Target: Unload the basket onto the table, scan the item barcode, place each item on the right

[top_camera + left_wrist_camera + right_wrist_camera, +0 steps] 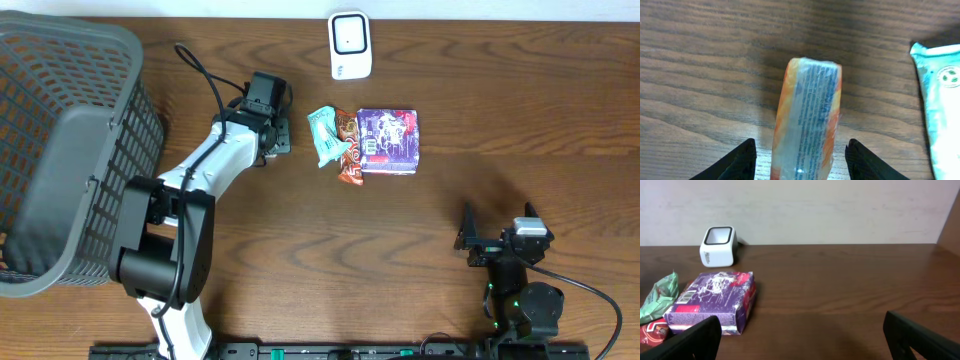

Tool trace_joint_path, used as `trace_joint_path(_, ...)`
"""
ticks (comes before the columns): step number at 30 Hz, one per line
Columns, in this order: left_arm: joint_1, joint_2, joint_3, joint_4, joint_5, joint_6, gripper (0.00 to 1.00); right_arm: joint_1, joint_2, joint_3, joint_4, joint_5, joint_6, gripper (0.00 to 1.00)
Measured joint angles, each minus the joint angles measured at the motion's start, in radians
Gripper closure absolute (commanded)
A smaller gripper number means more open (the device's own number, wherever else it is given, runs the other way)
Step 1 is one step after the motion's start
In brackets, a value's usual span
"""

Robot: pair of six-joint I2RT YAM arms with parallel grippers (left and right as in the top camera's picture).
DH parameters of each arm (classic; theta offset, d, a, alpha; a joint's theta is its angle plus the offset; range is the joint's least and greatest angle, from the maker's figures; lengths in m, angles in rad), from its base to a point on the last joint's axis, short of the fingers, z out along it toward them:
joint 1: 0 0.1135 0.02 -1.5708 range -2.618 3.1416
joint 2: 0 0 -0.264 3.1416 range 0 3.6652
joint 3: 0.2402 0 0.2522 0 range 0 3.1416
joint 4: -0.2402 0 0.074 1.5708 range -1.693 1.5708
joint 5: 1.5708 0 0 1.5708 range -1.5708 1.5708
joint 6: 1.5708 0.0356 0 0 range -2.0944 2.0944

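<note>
Left pincer (801, 152) straddles the orange packet (809, 100): jaws apart, a thin gap on each side, not clamped yet. The packet sits on the counter (700, 75) near the teal pouch (940, 100), and the scanner (350, 45) is well apart at the far edge. Right pincer (497, 243) is wide apart and empty. Risks:
- Slick film could squirt out or twist if the jaws close off-centre.
- A hard squeeze may crease the barcode.
- The print could end up facing away from the scanner.
</note>
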Motion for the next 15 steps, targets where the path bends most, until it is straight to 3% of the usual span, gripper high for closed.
trace_joint_path(3,0.0,0.019,0.0,0.003,0.0,0.0,0.46,0.0,0.0,0.0,0.0,0.0,0.0,0.01)
trace_joint_path(6,0.0,0.044,0.0,0.003,0.003,-0.003,0.71,0.0,0.0,0.0,0.0,0.0,0.0,0.01)
trace_joint_path(9,0.0,0.058,-0.004,0.002,0.003,0.002,0.86,0.0,0.0,0.0,0.0,0.0,0.0,0.01)
trace_joint_path(15,0.0,0.049,-0.004,0.003,0.024,-0.006,0.92,0.0,0.0,0.0,0.0,0.0,0.0,0.01)
